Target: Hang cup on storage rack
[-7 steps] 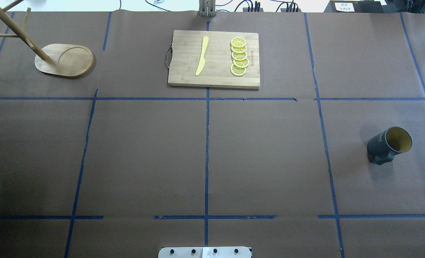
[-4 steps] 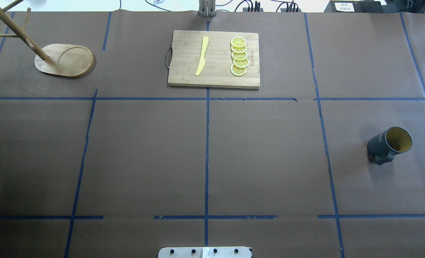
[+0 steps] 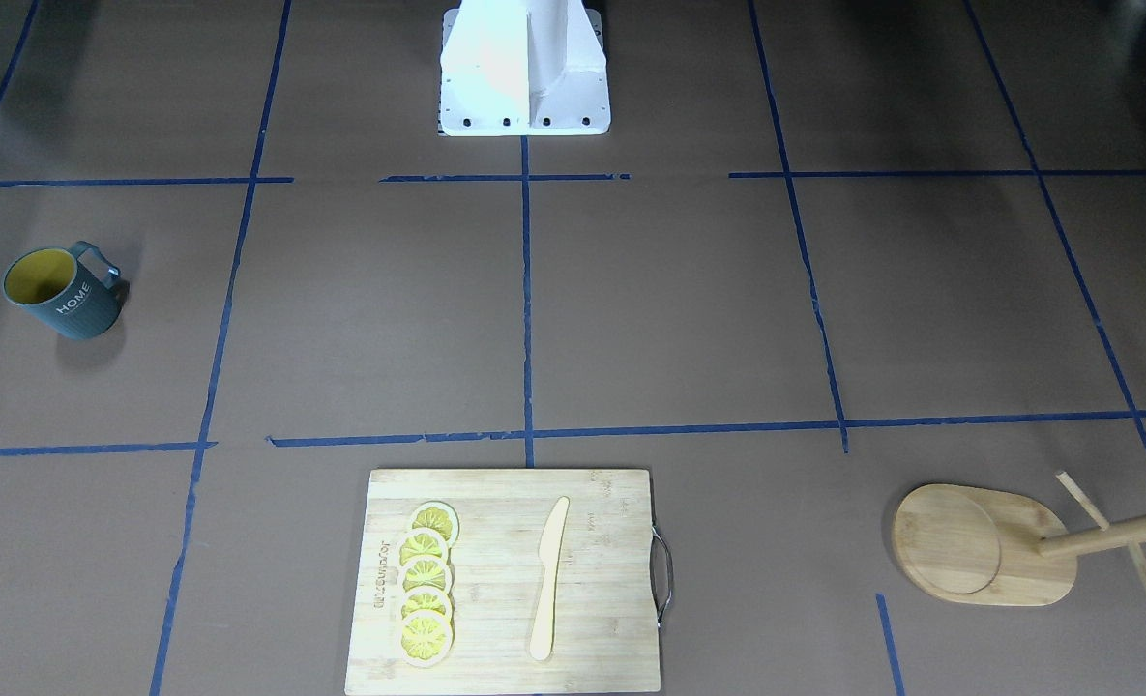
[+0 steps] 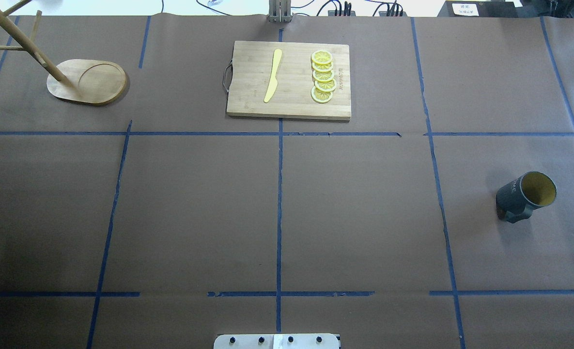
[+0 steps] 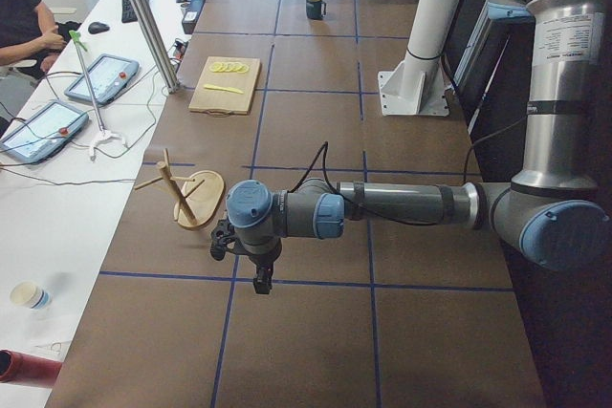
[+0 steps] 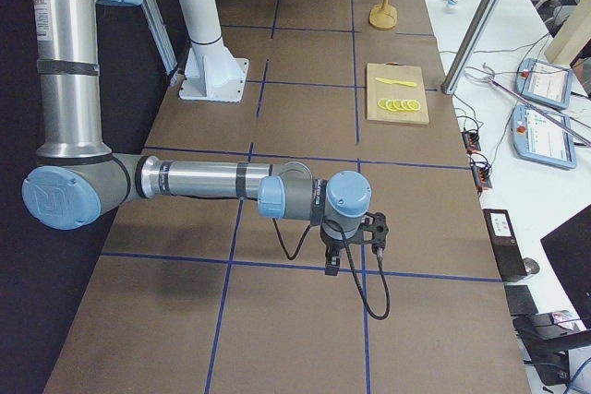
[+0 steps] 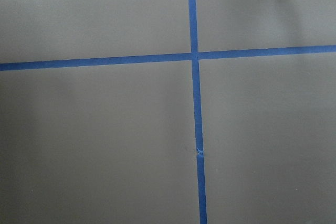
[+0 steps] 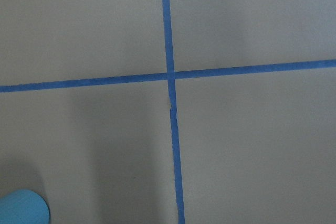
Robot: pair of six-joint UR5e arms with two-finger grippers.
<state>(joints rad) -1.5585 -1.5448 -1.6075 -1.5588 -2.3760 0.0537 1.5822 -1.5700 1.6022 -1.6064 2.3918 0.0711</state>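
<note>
- While neither arm reaches into the front-facing view, we see the dark teal-grey ribbed cup (image 3: 60,298), yellow inside and lettered "HOME" in white. It stands alone on the brown paper-covered table (image 3: 679,309) at the robot's right, loop handle toward the white robot pedestal (image 3: 524,72).
- The light bamboo storage rack (image 3: 984,546), with an oval base, round post and thin pegs, stands well apart from the cup at the robot's left. Between them lies a rectangular bamboo cutting board (image 3: 602,628) bearing five yellow lemon slices (image 3: 426,580) and a pale yellow knife (image 3: 548,580).
- From overhead, we find the same layout, with the cup in one square of the blue tape lines (image 4: 279,194) and no peg holding it.
- From the left end, the left gripper (image 5: 260,282) hangs pointing down near the storage rack. We cannot tell whether its fingers are spread.
- From the right end, the right gripper (image 6: 332,269) hangs well above a tape line. We cannot tell its finger state either.
- Both wrist cameras show us only paper and crossing tape, except for part of the cup at the lower left of the right one.
</note>
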